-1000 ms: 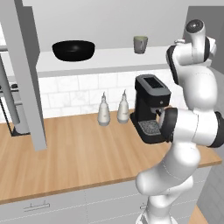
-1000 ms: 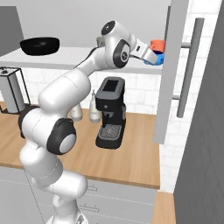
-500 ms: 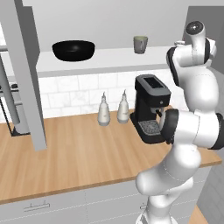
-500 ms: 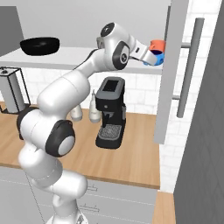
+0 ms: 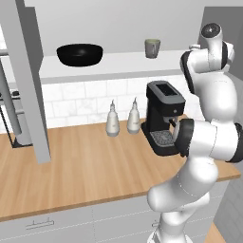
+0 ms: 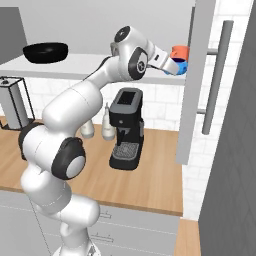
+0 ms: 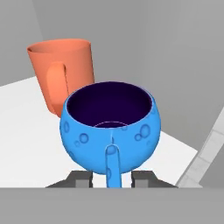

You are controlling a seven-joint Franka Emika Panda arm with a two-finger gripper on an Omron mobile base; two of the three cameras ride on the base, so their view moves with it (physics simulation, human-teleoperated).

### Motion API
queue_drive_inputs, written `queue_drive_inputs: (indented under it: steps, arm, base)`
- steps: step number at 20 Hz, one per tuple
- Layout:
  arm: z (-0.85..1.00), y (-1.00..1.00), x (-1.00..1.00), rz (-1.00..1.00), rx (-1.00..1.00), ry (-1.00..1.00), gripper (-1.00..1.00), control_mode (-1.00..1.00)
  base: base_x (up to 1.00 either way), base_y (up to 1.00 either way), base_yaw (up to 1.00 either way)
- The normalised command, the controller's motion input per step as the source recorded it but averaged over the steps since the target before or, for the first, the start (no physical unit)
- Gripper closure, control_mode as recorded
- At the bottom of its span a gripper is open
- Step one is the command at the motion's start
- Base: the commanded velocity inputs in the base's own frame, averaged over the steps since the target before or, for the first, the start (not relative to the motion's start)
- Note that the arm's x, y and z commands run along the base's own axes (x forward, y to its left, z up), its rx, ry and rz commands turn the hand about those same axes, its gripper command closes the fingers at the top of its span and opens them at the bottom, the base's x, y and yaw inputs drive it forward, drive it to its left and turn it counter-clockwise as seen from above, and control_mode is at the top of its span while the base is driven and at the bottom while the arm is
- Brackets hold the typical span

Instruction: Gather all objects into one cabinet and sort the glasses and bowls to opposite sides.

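Dark finger tips (image 7: 81,178) stood apart at the bottom of the hand view, one on each side of the thin blue handle of the small blue bowl (image 7: 111,127); whether they still touched it could not be told. The gripper (image 7: 111,179) sat just below that bowl, which rested upright on the pale shelf board (image 7: 26,127) of the cabinet (image 6: 202,85), its dark inside open to the camera. Just behind it — close, perhaps touching — stood the salmon-red mug (image 7: 61,72), upright, its handle turned toward the camera.

From the right base view the gripper (image 6: 176,66) reached to the shelf's right end, beside the grey cabinet door, with the blue bowl (image 6: 182,66) and the red mug (image 6: 179,52) at its tip.

Further along the same board, in the left base view, the grey-green cup (image 5: 152,48) stood near the middle and the wide black bowl (image 5: 79,54) lay well apart from it toward the left end.

Below, on the wooden counter (image 5: 80,166), a black coffee machine (image 5: 163,116) stood beside two white bottles (image 5: 112,120) against the tiled wall.
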Motion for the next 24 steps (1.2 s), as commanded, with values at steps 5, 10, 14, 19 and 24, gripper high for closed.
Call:
queue_drive_inputs:
  steps: [5, 10, 14, 19, 24]
  arm:
    - [0.00, 0.00, 0.00, 0.00, 0.00, 0.00, -1.00, -1.00]
    - [0.00, 0.03, -0.29, 0.00, 0.00, 0.00, -1.00, -1.00]
    - [0.00, 0.45, -0.48, 0.00, 0.00, 0.00, -1.00, -1.00]
    - [0.06, 0.89, -0.15, 0.00, 0.00, 0.00, -1.00, -1.00]
    - [0.10, 0.96, 0.00, 0.01, 0.00, 0.00, -1.00, -1.00]
  base:
    - [0.00, 0.00, 0.00]
    - [0.00, 0.00, 0.00]
    - [0.00, 0.00, 0.00]
    - [0.00, 0.00, 0.00]
    - [0.00, 0.00, 0.00]
